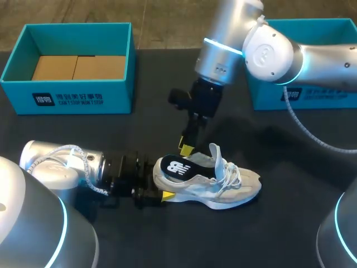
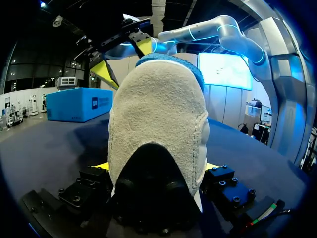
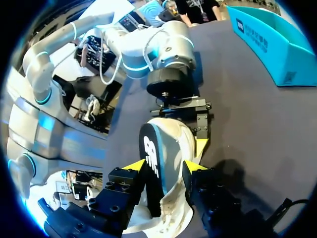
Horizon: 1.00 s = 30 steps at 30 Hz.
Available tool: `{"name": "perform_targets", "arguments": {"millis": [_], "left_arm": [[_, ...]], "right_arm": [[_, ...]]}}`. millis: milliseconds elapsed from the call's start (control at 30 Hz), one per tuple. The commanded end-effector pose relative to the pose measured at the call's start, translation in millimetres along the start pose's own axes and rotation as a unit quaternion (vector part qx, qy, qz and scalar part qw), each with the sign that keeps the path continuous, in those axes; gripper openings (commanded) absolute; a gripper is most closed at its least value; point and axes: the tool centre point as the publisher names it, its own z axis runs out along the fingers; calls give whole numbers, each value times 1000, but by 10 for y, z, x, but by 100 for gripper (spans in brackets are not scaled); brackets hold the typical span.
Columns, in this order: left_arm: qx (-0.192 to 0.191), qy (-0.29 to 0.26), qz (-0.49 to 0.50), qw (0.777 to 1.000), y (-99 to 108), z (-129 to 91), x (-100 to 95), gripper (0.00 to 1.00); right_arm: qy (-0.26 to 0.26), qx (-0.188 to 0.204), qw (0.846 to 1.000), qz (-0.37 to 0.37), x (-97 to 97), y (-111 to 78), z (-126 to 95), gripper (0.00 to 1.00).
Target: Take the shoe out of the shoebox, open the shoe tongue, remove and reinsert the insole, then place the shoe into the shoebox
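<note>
While the left claw pinches the cream mesh sneaker by its heel, toe pointing right along the black desk, the right claw hangs spread just short of the dark insole.

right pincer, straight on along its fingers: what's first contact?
The dark insole: it sticks out of the shoe's heel end, just ahead of the right pincer's open fingertips. Depth is unclear; the shoe lies just behind it.

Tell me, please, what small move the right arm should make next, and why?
Probably move the right end effector forward and down to the insole: it stands partly out of the shoe just beyond the open fingers, while the left end effector holds the heel.
</note>
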Motion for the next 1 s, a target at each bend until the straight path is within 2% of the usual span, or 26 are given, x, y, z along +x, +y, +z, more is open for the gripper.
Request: {"name": "perform_targets", "arguments": {"millis": [33,267,667,767,833,867,1000], "left_arm": [[-2,0,-1,1000,35,10,-6,0],[-2,0,-1,1000,35,10,-6,0],[-2,0,-1,1000,35,10,-6,0],[-2,0,-1,1000,35,10,-6,0],[-2,0,-1,1000,35,10,-6,0],[-2,0,-1,1000,35,10,-6,0],[-2,0,-1,1000,35,10,-6,0]], "right_arm": [[22,2,1000,-1,-76,13,53,45],[40,1,999,-1,-24,-51,124,41],[54,2,999,0,47,-34,217,36],[54,2,999,-1,53,-16,219,27],[52,2,999,-1,53,1,213,7],[52,2,999,-1,54,8,209,0],[53,-1,999,-9,62,29,203,0]]}}
